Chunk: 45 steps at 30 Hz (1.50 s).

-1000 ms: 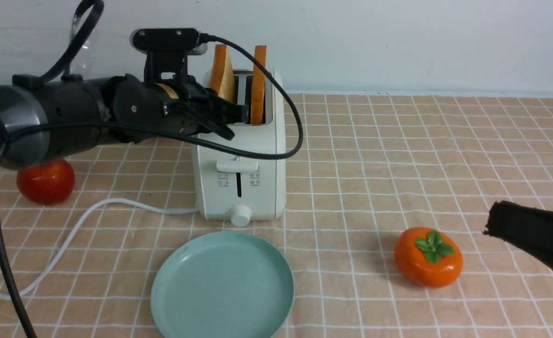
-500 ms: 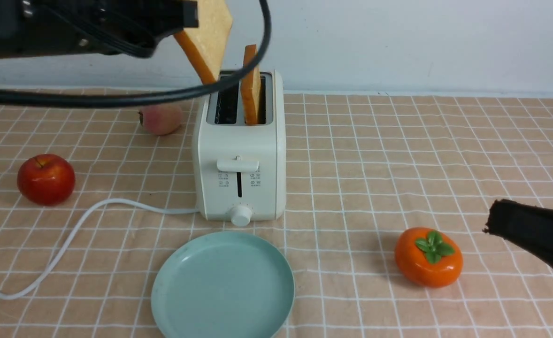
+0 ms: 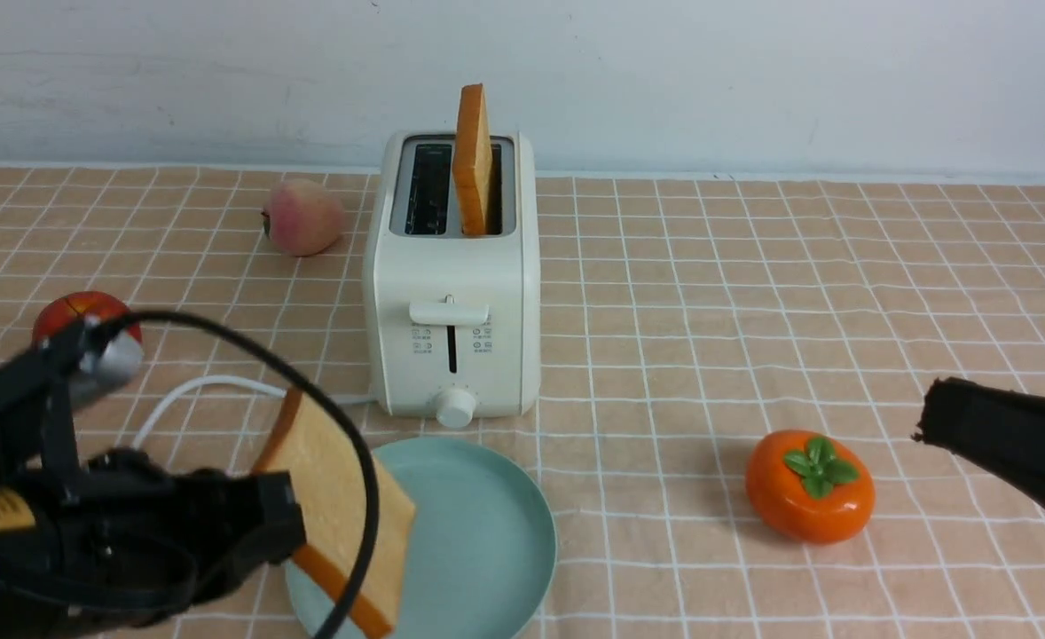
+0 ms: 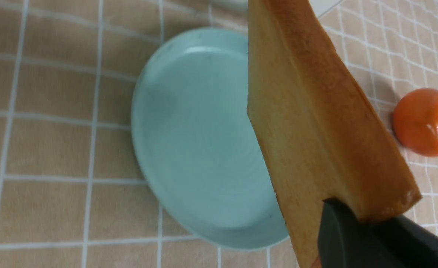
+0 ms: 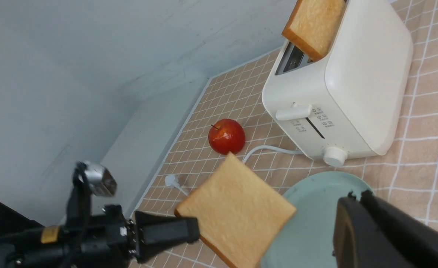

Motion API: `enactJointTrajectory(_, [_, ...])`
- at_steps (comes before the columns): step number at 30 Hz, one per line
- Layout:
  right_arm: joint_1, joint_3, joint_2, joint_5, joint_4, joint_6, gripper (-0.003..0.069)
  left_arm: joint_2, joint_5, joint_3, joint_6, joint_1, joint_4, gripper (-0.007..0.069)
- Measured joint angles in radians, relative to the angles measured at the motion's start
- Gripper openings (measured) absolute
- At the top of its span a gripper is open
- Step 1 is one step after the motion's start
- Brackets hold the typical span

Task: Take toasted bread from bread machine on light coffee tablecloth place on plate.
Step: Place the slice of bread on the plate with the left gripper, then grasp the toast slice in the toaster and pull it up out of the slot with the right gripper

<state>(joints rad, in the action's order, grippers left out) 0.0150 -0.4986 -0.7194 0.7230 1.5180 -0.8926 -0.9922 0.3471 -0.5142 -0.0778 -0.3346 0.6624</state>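
My left gripper (image 3: 287,515) is shut on one slice of toasted bread (image 3: 341,506) and holds it tilted above the left rim of the teal plate (image 3: 487,532). The slice (image 4: 315,123) and plate (image 4: 196,141) also show in the left wrist view, and the slice shows in the right wrist view (image 5: 237,216). A second slice (image 3: 474,160) stands upright in the right slot of the cream bread machine (image 3: 451,302) on the tan grid tablecloth (image 3: 753,293). My right gripper (image 3: 926,417) is shut and empty at the right, off the cloth.
A red apple (image 3: 83,315) sits at the left, a peach (image 3: 303,216) behind the toaster's left side, and an orange persimmon (image 3: 809,485) right of the plate. The toaster's white cord (image 3: 194,390) runs left across the cloth.
My left arm has lifted one slice out of the toaster's left slot, then swung down and toward me, bringing it over the plate's left rim. The right arm has not moved.
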Motion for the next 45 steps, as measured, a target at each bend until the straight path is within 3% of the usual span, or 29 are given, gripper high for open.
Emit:
enactJointTrajectory(1, [0.000, 0.000, 0.000, 0.000, 0.000, 0.000, 0.0017, -0.011, -0.034, 0.044, 0.100, 0.000, 0.128, 0.0013])
enactJointTrajectory(4, [0.000, 0.000, 0.000, 0.000, 0.000, 0.000, 0.0019, -0.038, -0.051, 0.055, 0.289, 0.000, 0.309, 0.0013])
enactJointTrajectory(11, [0.000, 0.000, 0.000, 0.014, 0.000, 0.000, 0.0022, -0.176, -0.053, 0.055, 0.862, 0.000, 0.879, 0.0013])
enactJointTrajectory(13, [0.000, 0.000, 0.000, 0.024, 0.001, 0.000, 0.0022, -0.218, -0.054, 0.055, 1.014, 0.000, 0.978, 0.0013])
enactJointTrajectory(14, [0.000, 0.000, 0.000, 0.024, 0.001, 0.000, 0.0022, -0.223, -0.054, 0.055, 1.014, 0.000, 0.985, 0.0013])
enactJointTrajectory(16, [0.000, 0.000, 0.000, 0.027, 0.001, 0.000, 0.0022, -0.287, -0.054, 0.051, 1.162, 0.000, 1.032, 0.0013])
enactJointTrajectory(21, [0.000, 0.000, 0.000, 0.031, 0.001, 0.000, 0.0022, -0.363, -0.063, 0.046, 1.215, 0.000, 1.051, 0.0036])
enactJointTrajectory(24, [0.000, 0.000, 0.000, 0.032, 0.001, 0.000, 0.0025, -0.394, -0.063, 0.046, 1.217, 0.000, 1.055, 0.0101])
enactJointTrajectory(30, [0.000, -0.003, 0.000, 0.034, 0.000, 0.010, 0.0031, -0.390, -0.136, 0.046, 1.204, 0.000, 1.056, 0.0304])
enactJointTrajectory(33, [0.000, -0.047, -0.002, 0.064, -0.049, 0.056, 0.0031, -0.328, -0.226, 0.046, 1.149, 0.000, 1.032, 0.0308])
enactJointTrajectory(35, [0.000, -0.102, -0.011, 0.085, -0.126, 0.100, 0.0031, -0.292, -0.253, 0.046, 1.118, 0.000, 1.004, 0.0284])
enactJointTrajectory(41, [0.000, -0.403, -0.098, 0.166, -0.660, 0.465, 0.0000, -0.180, -0.222, 0.047, 0.997, 0.000, 0.876, 0.0088])
enactJointTrajectory(43, [0.000, -0.451, -0.122, 0.198, -0.768, 0.536, 0.0000, -0.175, -0.207, 0.049, 0.968, 0.000, 0.828, 0.0043])
enactJointTrajectory(44, [0.000, -0.525, -0.164, 0.243, -0.885, 0.616, 0.0000, -0.173, -0.181, 0.053, 0.914, 0.000, 0.752, -0.0015])
enactJointTrajectory(45, [0.000, -0.569, -0.192, 0.285, -0.972, 0.680, 0.0000, -0.173, -0.152, 0.057, 0.845, 0.000, 0.684, -0.0014])
